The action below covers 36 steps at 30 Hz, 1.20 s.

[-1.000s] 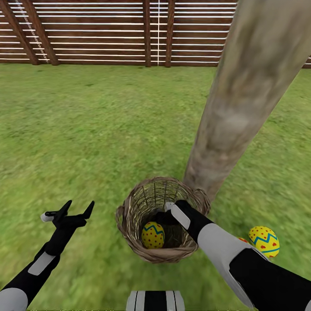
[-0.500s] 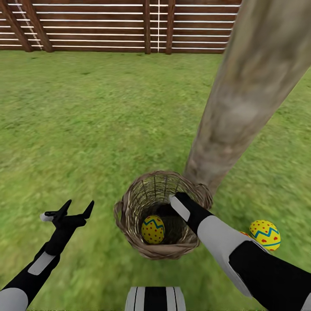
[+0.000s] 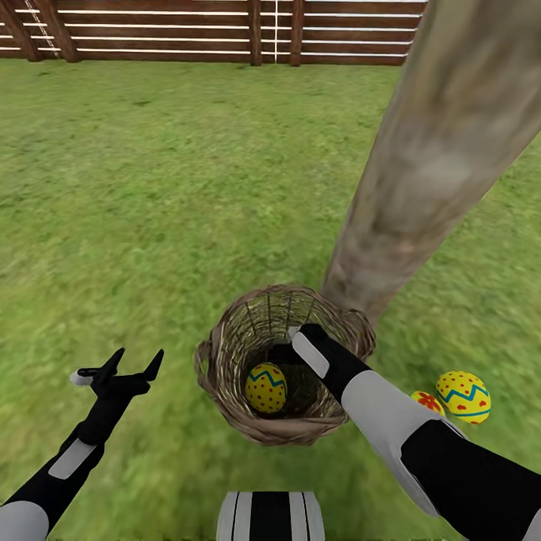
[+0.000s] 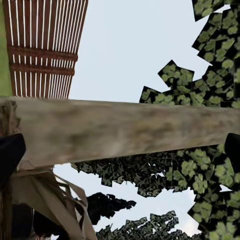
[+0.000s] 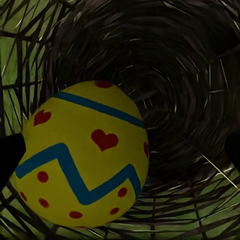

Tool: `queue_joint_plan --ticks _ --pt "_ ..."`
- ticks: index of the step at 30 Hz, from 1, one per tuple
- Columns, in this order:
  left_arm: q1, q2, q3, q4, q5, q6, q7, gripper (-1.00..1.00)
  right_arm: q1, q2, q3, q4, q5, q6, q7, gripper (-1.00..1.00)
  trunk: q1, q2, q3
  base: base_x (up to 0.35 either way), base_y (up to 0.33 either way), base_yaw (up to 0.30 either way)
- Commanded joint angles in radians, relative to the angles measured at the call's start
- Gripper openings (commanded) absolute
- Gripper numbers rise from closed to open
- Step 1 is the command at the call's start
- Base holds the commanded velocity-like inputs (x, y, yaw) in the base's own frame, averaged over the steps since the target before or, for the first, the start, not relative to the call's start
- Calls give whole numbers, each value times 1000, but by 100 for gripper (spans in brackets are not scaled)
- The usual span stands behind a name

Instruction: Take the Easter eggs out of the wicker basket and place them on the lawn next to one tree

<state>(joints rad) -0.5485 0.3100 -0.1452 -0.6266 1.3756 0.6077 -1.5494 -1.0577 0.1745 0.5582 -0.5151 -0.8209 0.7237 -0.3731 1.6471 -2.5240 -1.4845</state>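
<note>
The wicker basket (image 3: 225, 353) stands on the lawn (image 3: 150, 210) at the foot of the tree (image 3: 421, 165). One Easter egg (image 3: 265, 388), yellow with a blue zigzag and red marks, lies inside it. My right gripper (image 3: 284, 355) reaches down into the basket beside that egg. In the right wrist view the egg (image 5: 82, 155) lies close ahead between the spread fingertips (image 5: 7, 155), untouched, and the gripper (image 5: 120, 150) is open. Two more eggs (image 3: 463, 396) (image 3: 427, 401) lie on the grass right of the trunk, one partly behind my right arm. My left gripper (image 3: 131, 362) hovers open left of the basket.
A brown slat fence (image 3: 225, 30) closes the far edge of the garden. Open grass stretches left of and beyond the basket. The left wrist view looks up at the trunk (image 4: 125, 130), dark foliage (image 4: 210, 100) and the fence (image 4: 45, 50).
The head camera has tilted down, so the fence sits higher in the picture. The right gripper stays inside the basket near the egg. The left arm has not moved.
</note>
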Motion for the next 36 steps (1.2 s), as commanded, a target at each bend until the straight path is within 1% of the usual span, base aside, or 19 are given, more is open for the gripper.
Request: queue_joint_plan --ticks 1,8,19,23,25,27,29,30,32,33,34,36 --pt "-1 1 -7 1 6 11 -5 100 -1 0 3 -13 -10 11 -9 100 0 -1 -6 0 0 0" --pt "-1 1 -7 1 6 11 -5 100 -1 0 3 -23 -10 18 -7 100 3 -2 -44 0 0 13" --pt "-1 1 -7 3 6 10 -6 100 -1 0 3 -29 -10 17 -5 100 8 -5 -104 0 0 68" --pt "-1 1 -7 5 7 9 -6 100 -1 0 3 -31 -9 17 1 100 8 -5 -105 0 0 9" --pt "0 1 -7 5 7 9 -6 100 -1 0 2 -33 -10 17 17 100 8 -5 -105 0 0 0" --pt "1 1 -7 4 5 9 -4 100 -1 0 2 -34 -20 17 37 100 9 -5 -108 0 0 0" --pt "0 0 -7 5 6 9 -3 100 0 0 0 -33 -21 17 38 100 10 -5 -116 0 0 0" --pt "0 -1 -7 5 6 9 -3 100 1 0 -1 -33 -26 17 39 100 10 -5 -116 0 0 0" --pt "1 -4 -7 5 6 9 -3 100 1 0 -1 -33 -47 17 39 100 10 -5 -116 0 0 0" --pt "0 -5 -7 4 3 9 -2 100 1 0 -1 -33 -54 17 39 100 10 -6 -120 0 0 0" --pt "0 -5 -7 5 4 9 -3 100 1 0 -1 -33 -56 17 39 100 11 -6 -124 0 0 0" --pt "1 -5 -7 5 4 9 -3 100 1 0 -3 -32 -56 17 39 100 11 -6 -124 0 0 0"
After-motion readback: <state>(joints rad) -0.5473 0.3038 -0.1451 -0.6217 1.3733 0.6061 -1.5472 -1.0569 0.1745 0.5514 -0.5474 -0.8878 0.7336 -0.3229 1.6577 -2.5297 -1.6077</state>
